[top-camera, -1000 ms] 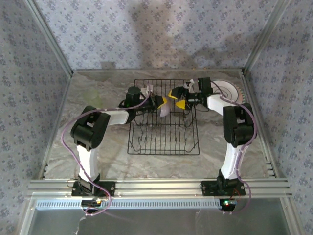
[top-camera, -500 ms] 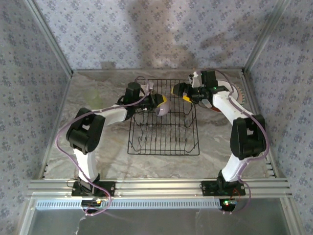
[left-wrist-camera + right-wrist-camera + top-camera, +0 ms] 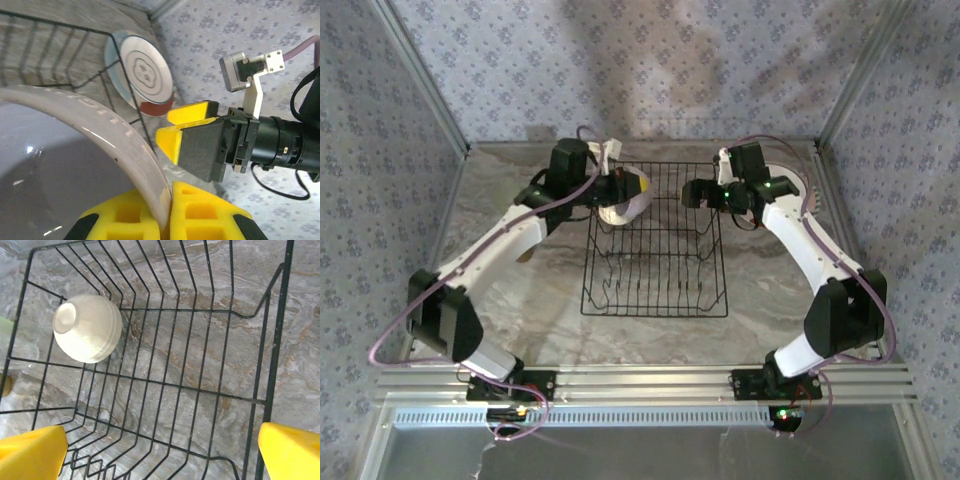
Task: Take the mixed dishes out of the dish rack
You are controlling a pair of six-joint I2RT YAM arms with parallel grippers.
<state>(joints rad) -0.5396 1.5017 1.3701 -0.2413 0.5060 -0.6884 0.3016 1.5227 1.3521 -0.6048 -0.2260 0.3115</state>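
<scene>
**A:** Where's the load, starting from the left?

**B:** The left gripper (image 3: 618, 188) is clamped tight on the rim of a pale bowl (image 3: 630, 198). It holds the bowl in the air over the far left corner of the dish rack (image 3: 655, 312). The left wrist view shows both yellow pads pinching the rim edge-on, with the bowl tipped on its side.

**A:** So it's a thin hold. What's the step?

**B:** I'd say carrying the bowl out to the bare table (image 3: 550, 330) on the left. The rim grip gives little against twisting, so swing slowly. Lift clear of the rack's raised left side before crossing it.

**A:** And the set-down?

**B:** Turn the wrist until the foot faces down and lower until the base rests flat. Only then let the jaws part. If it's dropped tilted, it will likely roll.

**A:** Anything on the right to mind?

**B:** The right gripper (image 3: 698, 193) hangs over the far right of the rack with its jaws spread wide, holding nothing. It faces the bowl from close by, so move the bowl away from it, not across. Beyond it, a ringed plate (image 3: 790, 182) sits outside the rack at the far right. I can't tell whether it lies flat or leans.
</scene>
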